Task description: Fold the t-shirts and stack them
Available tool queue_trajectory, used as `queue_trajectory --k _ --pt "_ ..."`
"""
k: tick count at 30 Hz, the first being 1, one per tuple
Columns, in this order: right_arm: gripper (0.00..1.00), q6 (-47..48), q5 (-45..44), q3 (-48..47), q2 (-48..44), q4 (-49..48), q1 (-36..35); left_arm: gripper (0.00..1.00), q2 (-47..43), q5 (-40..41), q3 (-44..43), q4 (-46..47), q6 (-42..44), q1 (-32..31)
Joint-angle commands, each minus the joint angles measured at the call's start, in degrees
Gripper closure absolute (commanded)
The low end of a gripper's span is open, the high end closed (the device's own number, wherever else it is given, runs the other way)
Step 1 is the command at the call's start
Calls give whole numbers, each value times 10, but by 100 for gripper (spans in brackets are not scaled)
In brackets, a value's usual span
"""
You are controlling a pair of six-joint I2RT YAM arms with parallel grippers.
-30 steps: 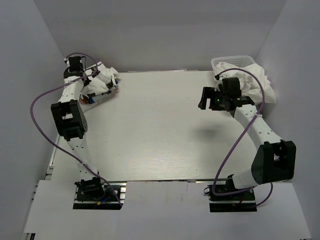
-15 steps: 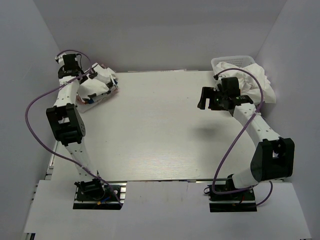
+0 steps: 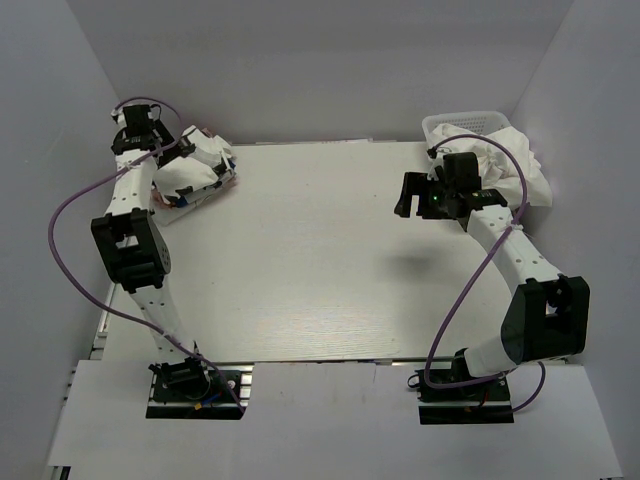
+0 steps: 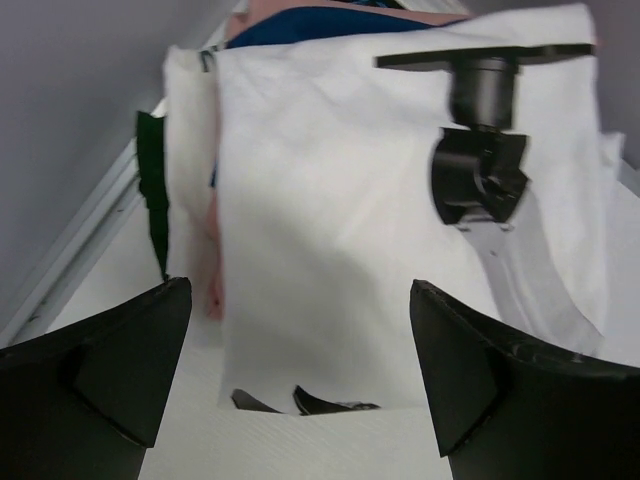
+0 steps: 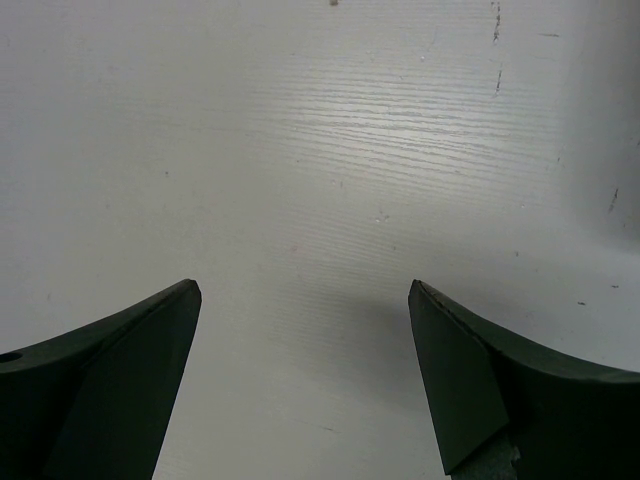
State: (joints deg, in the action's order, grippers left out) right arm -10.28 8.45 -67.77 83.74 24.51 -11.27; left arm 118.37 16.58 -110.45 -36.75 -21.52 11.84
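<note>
Left gripper (image 4: 300, 290): jaws apart, over stack (image 3: 196, 172).
Right gripper (image 5: 305, 288): apart, empty.
Risk: a low exit snags top shirt (image 4: 320, 200), toppling stack.

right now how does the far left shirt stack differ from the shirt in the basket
The left stack lies folded on the table; the basket shirt is crumpled. The left stack shows blue underneath; the basket shirt looks all white, spilling over the basket rim. Both sit at far corners.

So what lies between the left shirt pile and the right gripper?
Nothing: the top view shows bare table between the shirt pile and the right gripper.
</note>
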Motion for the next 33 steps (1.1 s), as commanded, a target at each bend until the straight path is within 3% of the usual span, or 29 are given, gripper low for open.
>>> queue_trajectory --k 1,6,11,14,23,27,33 --pt "10 7 11 -26 -7 0 -2 0 -69 -77 9 48 32 -9" --pt "10 12 13 -21 -7 -10 0 0 -10 -171 -49 33 51 -21" --pt "10 13 17 -19 3 -15 1 0 70 -196 -148 27 72 -45" --pt "10 11 17 -22 10 -14 0 0 113 -201 -157 35 58 -45" --pt "10 11 5 -23 25 2 -1 0 150 -167 -52 58 -20 -45" --pt "10 14 -1 -14 14 20 -2 0 150 -216 19 58 -14 -45" --pt "10 16 10 6 -3 9 -2 0 56 -267 184 78 42 -52"
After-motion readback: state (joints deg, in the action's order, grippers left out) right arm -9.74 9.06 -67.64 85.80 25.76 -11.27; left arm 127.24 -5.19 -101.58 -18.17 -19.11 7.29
